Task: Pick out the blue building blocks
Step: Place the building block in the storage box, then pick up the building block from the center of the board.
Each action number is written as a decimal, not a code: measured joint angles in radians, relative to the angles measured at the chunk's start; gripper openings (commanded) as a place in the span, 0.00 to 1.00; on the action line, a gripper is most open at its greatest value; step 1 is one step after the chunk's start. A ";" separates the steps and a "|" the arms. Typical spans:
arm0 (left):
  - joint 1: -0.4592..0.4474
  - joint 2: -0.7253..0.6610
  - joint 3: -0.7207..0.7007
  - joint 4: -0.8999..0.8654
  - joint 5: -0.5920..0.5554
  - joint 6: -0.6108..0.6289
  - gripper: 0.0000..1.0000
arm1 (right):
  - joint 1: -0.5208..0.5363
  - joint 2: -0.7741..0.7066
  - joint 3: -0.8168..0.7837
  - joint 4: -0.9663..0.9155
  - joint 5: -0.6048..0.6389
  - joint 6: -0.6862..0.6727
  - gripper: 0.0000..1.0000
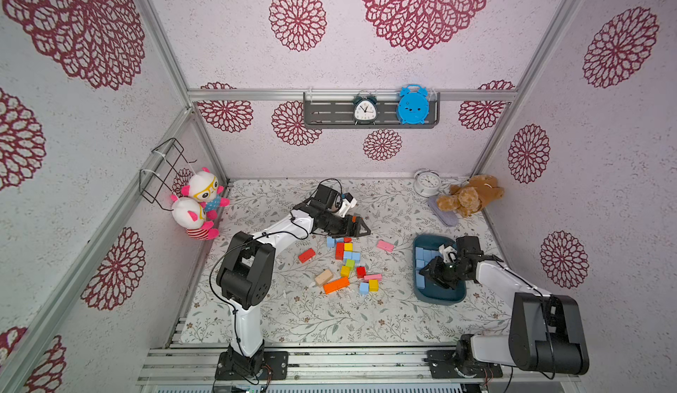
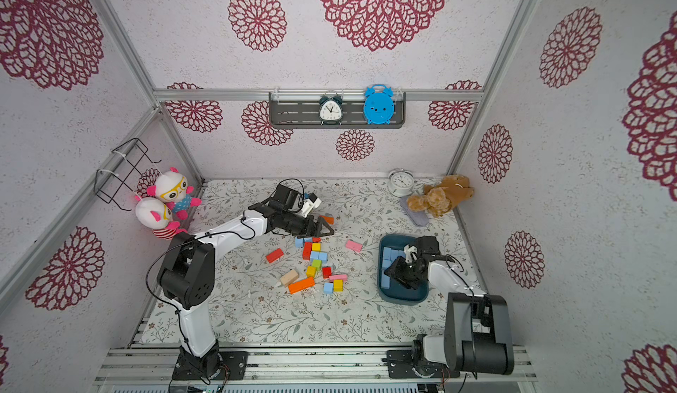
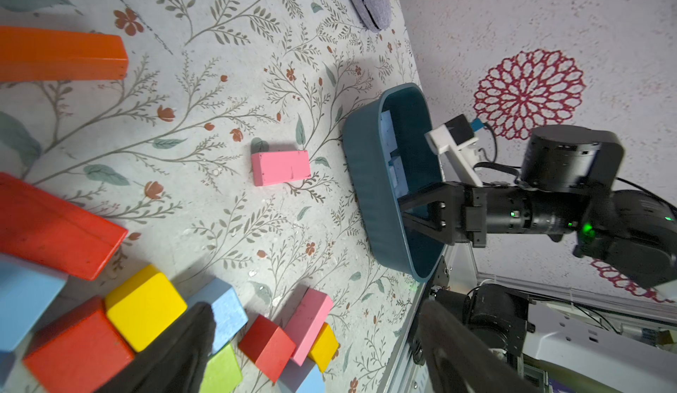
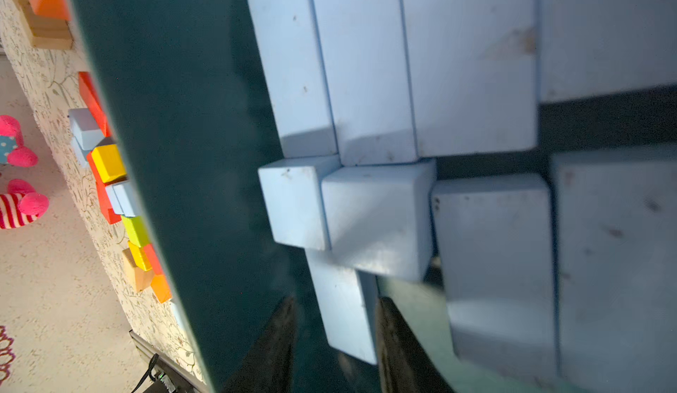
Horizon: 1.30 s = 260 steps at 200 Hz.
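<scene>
**A:** ok, where are the blue ones at? Nearest first pls

**B:** Closest to the arm bases there's a lone blue cube (image 1: pixel 363 288) on the table (image 1: pixel 293 321). It touches a yellow cube (image 1: pixel 373 285) at its 3 o'clock. Out at 3 o'clock from the pile sits the dark teal tub (image 1: pixel 439 298), with a bunch of blue blocks (image 1: pixel 423 259) packed on its floor.

**A:** and the claws?

**B:** The right claw (image 4: pixel 337 301) is down inside the tub with one blue brick (image 4: pixel 348 321) between its fingers. One finger looks flush against the brick and the other shows a sliver of tub, so I can't tell if it's pinching or loose.

Further back, a pair of blue cubes (image 1: pixel 351 255) sits mid-pile against red and yellow neighbours. There's also a far blue block (image 1: pixel 330 241) at the pile's 11 o'clock. The left claw (image 3: pixel 317 305) hangs over that far end, fingers spread wide with nothing in them. A pink brick (image 1: pixel 385 245) lies alone between the pile and the tub.
</scene>
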 measured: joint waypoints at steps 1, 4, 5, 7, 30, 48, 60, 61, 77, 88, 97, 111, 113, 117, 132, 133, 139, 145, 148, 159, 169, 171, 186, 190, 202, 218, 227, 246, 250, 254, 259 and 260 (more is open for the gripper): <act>0.001 0.000 0.000 -0.002 0.000 0.000 0.92 | 0.000 -0.005 0.005 -0.006 0.003 0.001 0.42; 0.008 -0.002 0.000 -0.007 -0.005 0.006 0.92 | 0.002 -0.014 0.015 -0.020 0.011 0.001 0.42; 0.010 -0.002 0.000 -0.008 -0.006 0.008 0.92 | 0.002 -0.016 0.018 -0.023 0.014 0.001 0.42; 0.014 -0.003 -0.001 -0.010 -0.008 0.011 0.92 | 0.004 -0.023 0.026 -0.034 0.022 0.001 0.42; 0.090 -0.042 -0.040 -0.026 -0.043 0.043 0.92 | 0.041 -0.079 0.125 -0.101 0.085 0.002 0.42; 0.177 -0.108 -0.110 -0.028 -0.072 0.048 0.93 | 0.115 -0.092 0.195 -0.114 0.136 0.012 0.42; 0.238 -0.165 -0.174 -0.023 -0.086 0.038 0.94 | 0.185 -0.085 0.228 -0.106 0.163 0.029 0.44; 0.242 -0.168 -0.178 -0.023 -0.087 0.037 0.94 | 0.189 -0.084 0.230 -0.106 0.166 0.030 0.44; 0.320 -0.237 -0.253 -0.013 -0.109 0.015 0.97 | 0.284 -0.041 0.270 -0.095 0.204 0.054 0.45; 0.364 -0.271 -0.297 0.000 -0.119 -0.003 0.99 | 0.349 0.014 0.308 -0.092 0.234 0.062 0.45; 0.394 -0.296 -0.333 0.013 -0.124 -0.019 1.00 | 0.400 0.068 0.345 -0.089 0.261 0.063 0.46; 0.437 -0.326 -0.387 0.040 -0.127 -0.044 1.00 | 0.473 0.171 0.419 -0.087 0.297 0.062 0.45; 0.444 -0.330 -0.396 0.047 -0.127 -0.049 1.00 | 0.485 0.189 0.432 -0.087 0.299 0.062 0.45; 0.454 -0.337 -0.410 0.056 -0.128 -0.054 1.00 | 0.501 0.216 0.454 -0.087 0.305 0.061 0.45; 0.485 -0.359 -0.453 0.079 -0.131 -0.074 0.99 | 0.567 0.346 0.565 -0.087 0.315 0.051 0.45; 0.487 -0.361 -0.455 0.080 -0.131 -0.075 0.99 | 0.570 0.352 0.570 -0.087 0.315 0.051 0.45; 0.492 -0.368 -0.465 0.085 -0.132 -0.080 0.99 | 0.592 0.403 0.619 -0.089 0.322 0.046 0.45; 0.497 -0.375 -0.473 0.090 -0.133 -0.083 0.98 | 0.612 0.454 0.671 -0.091 0.328 0.040 0.45; 0.498 -0.377 -0.475 0.093 -0.133 -0.084 0.98 | 0.622 0.480 0.700 -0.093 0.330 0.035 0.45; 0.498 -0.387 -0.481 0.103 -0.134 -0.087 0.98 | 0.657 0.578 0.806 -0.103 0.336 0.021 0.46; 0.500 -0.395 -0.483 0.112 -0.134 -0.088 0.98 | 0.682 0.655 0.896 -0.114 0.343 0.006 0.47; 0.500 -0.397 -0.483 0.114 -0.134 -0.088 0.98 | 0.687 0.672 0.915 -0.115 0.346 0.002 0.47; 0.501 -0.407 -0.484 0.128 -0.132 -0.089 0.98 | 0.716 0.780 1.042 -0.147 0.365 -0.016 0.47; 0.502 -0.408 -0.485 0.130 -0.131 -0.089 0.98 | 0.722 0.802 1.069 -0.154 0.370 -0.018 0.47; 0.504 -0.413 -0.488 0.137 -0.130 -0.089 0.98 | 0.741 0.875 1.154 -0.191 0.394 -0.029 0.47; 0.507 -0.416 -0.490 0.140 -0.130 -0.089 0.98 | 0.754 0.946 1.229 -0.228 0.424 -0.039 0.47; 0.509 -0.416 -0.490 0.140 -0.129 -0.088 0.98 | 0.755 0.971 1.258 -0.241 0.430 -0.048 0.47; 0.512 -0.416 -0.490 0.142 -0.129 -0.088 0.99 | 0.752 0.997 1.308 -0.261 0.453 -0.055 0.47; 0.513 -0.416 -0.490 0.142 -0.128 -0.088 0.99 | 0.751 1.002 1.315 -0.263 0.455 -0.056 0.47; 0.513 -0.416 -0.490 0.143 -0.127 -0.088 0.99 | 0.750 1.008 1.324 -0.266 0.457 -0.059 0.47; 0.513 -0.416 -0.490 0.143 -0.127 -0.088 0.99 | 0.750 1.014 1.334 -0.267 0.457 -0.060 0.47; 0.513 -0.416 -0.490 0.143 -0.127 -0.088 0.99 | 0.750 1.015 1.336 -0.266 0.457 -0.061 0.47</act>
